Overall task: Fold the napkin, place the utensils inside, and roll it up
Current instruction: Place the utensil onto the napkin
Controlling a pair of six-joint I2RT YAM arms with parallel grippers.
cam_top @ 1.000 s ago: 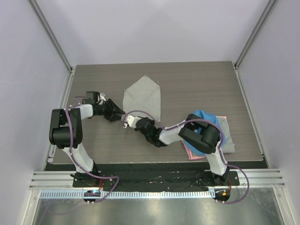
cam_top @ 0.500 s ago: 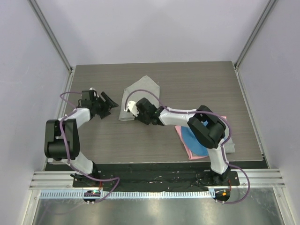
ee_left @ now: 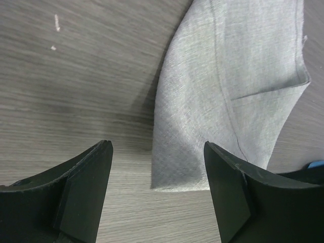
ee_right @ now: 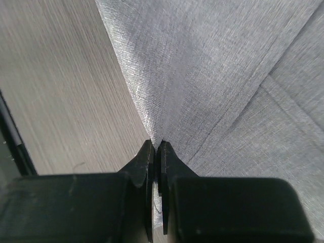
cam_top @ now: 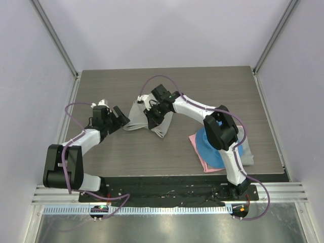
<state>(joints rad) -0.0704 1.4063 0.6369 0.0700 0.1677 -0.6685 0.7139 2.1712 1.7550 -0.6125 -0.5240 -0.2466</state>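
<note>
Two hands share one cloth. From above, the right hand (cam_top: 152, 110) is clenched on a raised ridge of the napkin (cam_top: 135, 117), which lies rumpled on the tabletop (cam_top: 101, 91) under that hand and to either side of it. The left hand (cam_top: 121, 117) stands released just beside the cloth's edge. A blue cloth (cam_top: 208, 145) and a pink cloth (cam_top: 202, 162) lie well behind the right hand, under its arm (the left wrist camera shows only a sliver of the blue one, the right wrist camera neither). No spoon shows in any view.

Left wrist view: a napkin corner bulges up in a rounded fold just ahead of the spread fingers (ee_left: 83, 192) and between them. Whether they touch it I cannot tell.

Right wrist view: only here is the pinch itself plain, with the fingertips pressed together on a thin pleat and fabric fanning away ahead of the hand.

As I judge it, so little thin fabric is pinched that it could slip free. With the left hand pinning nothing, the whole napkin may also drag along instead of folding, leaving a skewed fold.
</note>
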